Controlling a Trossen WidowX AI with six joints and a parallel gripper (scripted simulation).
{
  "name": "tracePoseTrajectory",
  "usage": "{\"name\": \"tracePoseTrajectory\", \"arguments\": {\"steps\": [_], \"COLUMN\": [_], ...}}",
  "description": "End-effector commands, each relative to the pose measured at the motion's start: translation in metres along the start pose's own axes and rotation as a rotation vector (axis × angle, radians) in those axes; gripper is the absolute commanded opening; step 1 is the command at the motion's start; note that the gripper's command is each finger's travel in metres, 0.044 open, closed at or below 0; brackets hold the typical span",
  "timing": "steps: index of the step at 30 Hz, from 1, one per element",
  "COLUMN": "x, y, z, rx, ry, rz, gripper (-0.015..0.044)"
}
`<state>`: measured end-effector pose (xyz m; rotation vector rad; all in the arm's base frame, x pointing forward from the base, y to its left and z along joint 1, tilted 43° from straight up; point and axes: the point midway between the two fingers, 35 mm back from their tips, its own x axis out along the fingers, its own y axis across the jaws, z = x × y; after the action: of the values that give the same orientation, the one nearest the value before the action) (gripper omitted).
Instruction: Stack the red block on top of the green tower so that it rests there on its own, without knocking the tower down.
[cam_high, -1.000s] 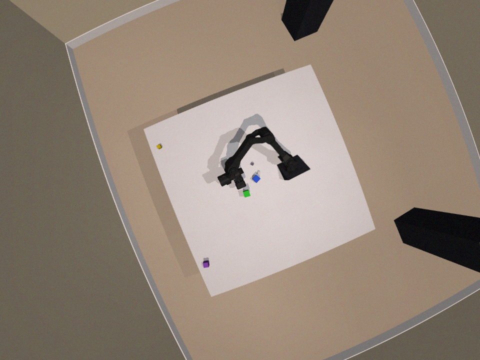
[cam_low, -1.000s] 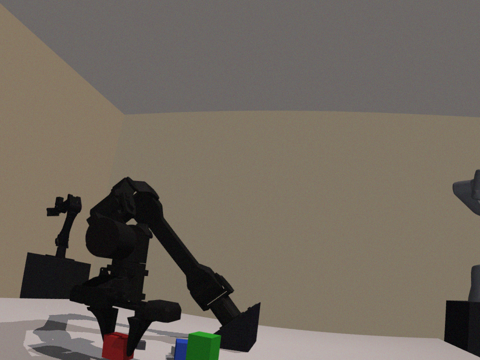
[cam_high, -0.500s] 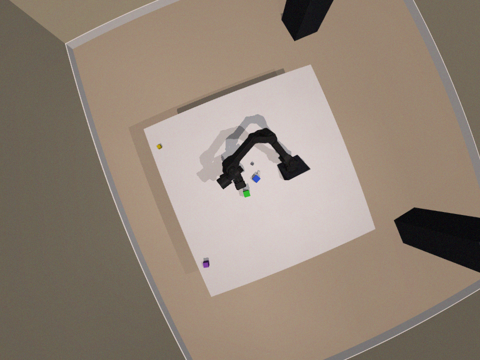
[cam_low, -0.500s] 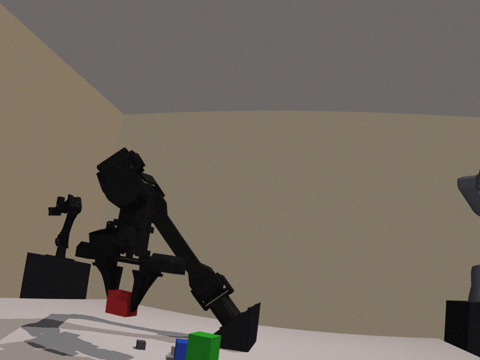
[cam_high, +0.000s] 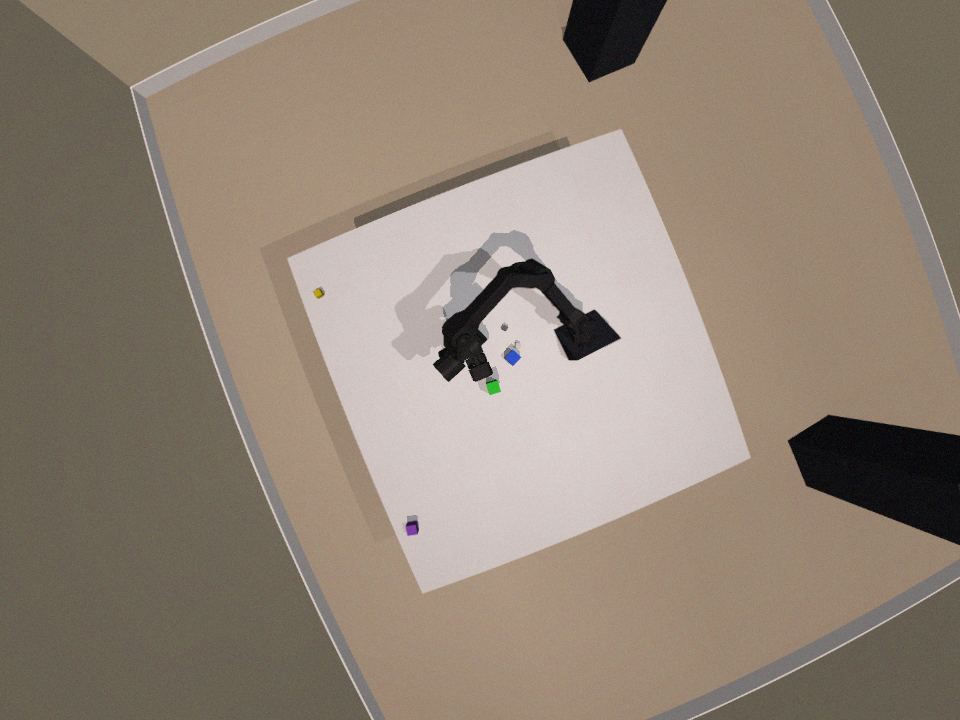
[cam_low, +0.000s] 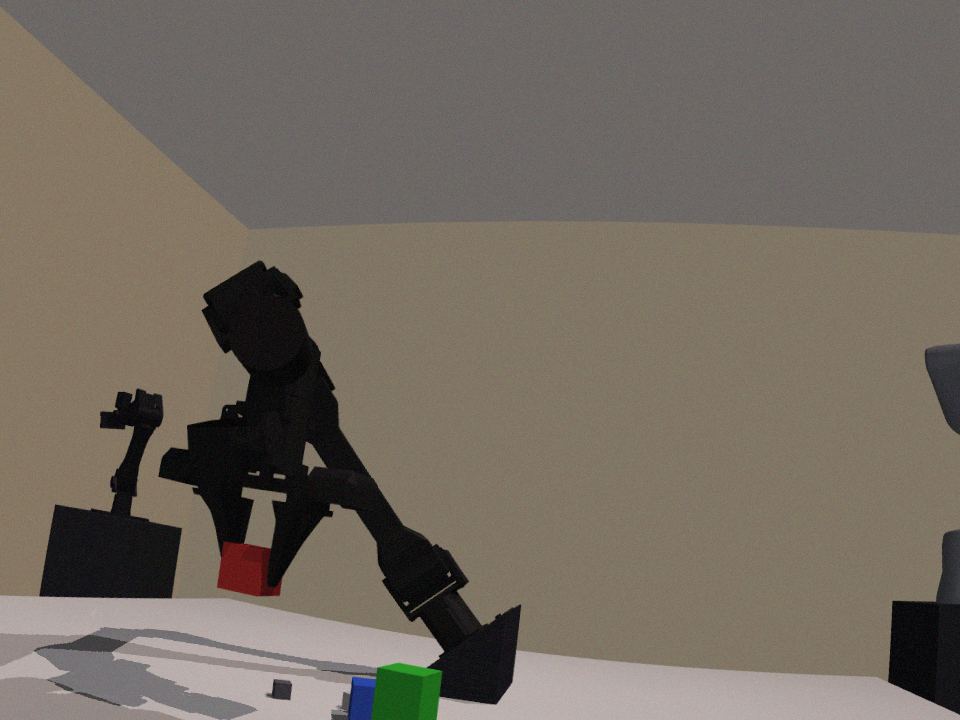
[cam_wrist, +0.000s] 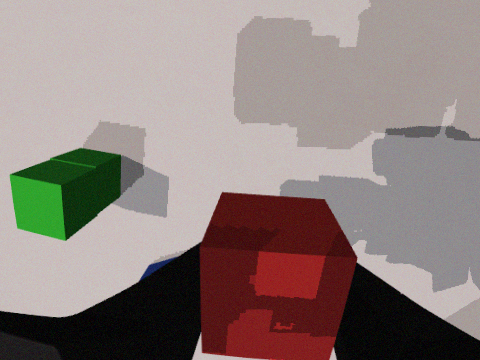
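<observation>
My gripper (cam_low: 253, 563) (cam_wrist: 268, 252) (cam_high: 474, 367) is shut on the red block (cam_low: 245, 571) (cam_wrist: 274, 274) and holds it in the air, clear of the white table (cam_high: 589, 465). In the top view the arm hides the red block. The green tower (cam_high: 493, 386) (cam_low: 405, 692) (cam_wrist: 63, 194), two green blocks high, stands upright on the table. It is close beside the gripper in the top view, and to the left of the held block in the wrist view. The held block is higher than the tower's top.
A blue block (cam_high: 511, 357) (cam_low: 361, 697) (cam_wrist: 156, 268) sits right beside the tower, and a small grey block (cam_high: 504, 327) (cam_low: 281, 688) lies near it. A yellow block (cam_high: 317, 292) and a purple block (cam_high: 411, 528) lie at the far table edges. Black stands (cam_high: 612, 31) (cam_high: 884, 472) flank the table.
</observation>
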<state>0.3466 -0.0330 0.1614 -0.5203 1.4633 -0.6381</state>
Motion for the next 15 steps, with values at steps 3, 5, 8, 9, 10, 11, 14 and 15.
{"name": "tracePoseTrajectory", "arguments": {"steps": [3, 5, 8, 9, 10, 11, 14, 15], "x": [-0.003, -0.004, -0.004, -0.004, -0.004, -0.004, -0.004, -0.004], "y": [0.040, 0.058, 0.084, 0.092, 0.100, 0.108, 0.131, 0.136], "z": [0.001, 0.000, -0.004, -0.005, -0.007, -0.009, -0.015, -0.016], "rx": [-0.001, -0.001, -0.003, -0.004, -0.005, -0.006, -0.002, -0.001], "ry": [-0.004, -0.004, -0.003, -0.003, -0.003, -0.003, -0.003, -0.002], "rz": [0.012, 0.014, 0.016, 0.015, 0.015, 0.014, 0.012, 0.011], "gripper": [0.0000, 0.0000, 0.0000, 0.0000, 0.0000, 0.0000, 0.0000, 0.0000]}}
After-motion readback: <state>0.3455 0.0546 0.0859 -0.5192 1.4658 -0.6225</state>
